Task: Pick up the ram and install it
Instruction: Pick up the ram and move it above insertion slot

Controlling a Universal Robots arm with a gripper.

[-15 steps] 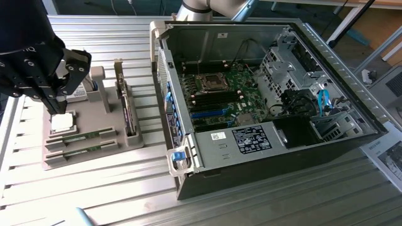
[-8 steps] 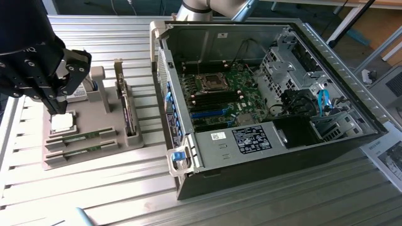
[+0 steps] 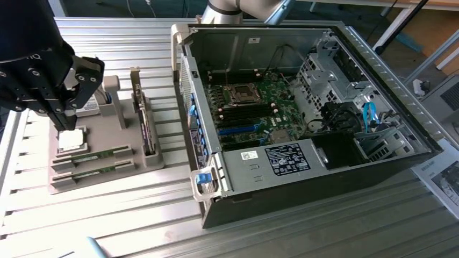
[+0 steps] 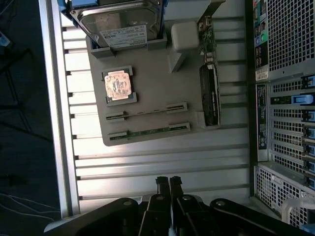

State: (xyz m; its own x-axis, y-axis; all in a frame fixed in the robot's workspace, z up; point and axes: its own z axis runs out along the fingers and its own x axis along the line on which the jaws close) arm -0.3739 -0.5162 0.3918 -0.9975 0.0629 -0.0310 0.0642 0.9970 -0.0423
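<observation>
Hovering above the grey holder [image 3: 107, 180] on the counter [image 3: 107, 226], the gripper [image 3: 64, 124] is drawn narrow, its fingers nearly together and empty. Below it the ram [image 4: 147, 132] stands on edge in a slot, a second stick [image 4: 146, 112] just beside it, probably so a thin top edge is offered for pinching. Well to the gripper's side, the computer case [image 3: 373, 59] lies open, its motherboard [image 3: 265, 107] facing up to receive parts.
</observation>
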